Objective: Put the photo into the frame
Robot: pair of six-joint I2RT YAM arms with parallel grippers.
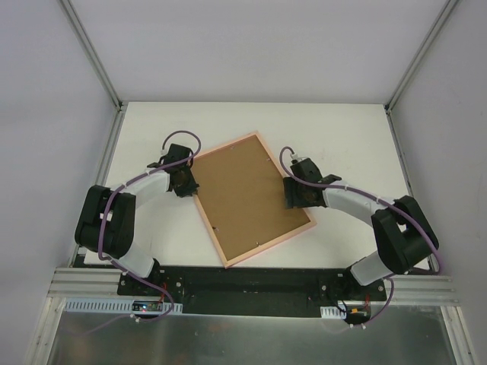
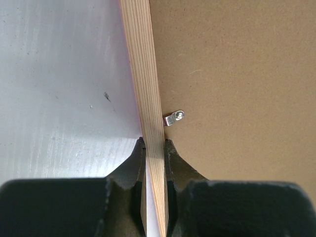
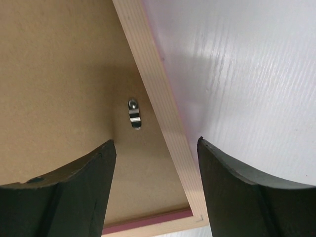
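The frame [image 1: 271, 243] lies between both arms, long axis running far to near. The left gripper [image 1: 185, 181] pinches its left edge; the right gripper [image 1: 293, 194] straddles the right edge, fingers apart. The photo is apparently hidden.

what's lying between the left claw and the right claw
The frame, its brown backing board facing up, fills the whole stretch between them; the top view shows it.

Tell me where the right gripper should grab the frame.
Take its right rail from above, one finger on the board side, one on the table side: the frame lies flat, back up, and that thin strip fits between open jaws. Stay clear of the clip. The left gripper pinches the opposite rail likewise.
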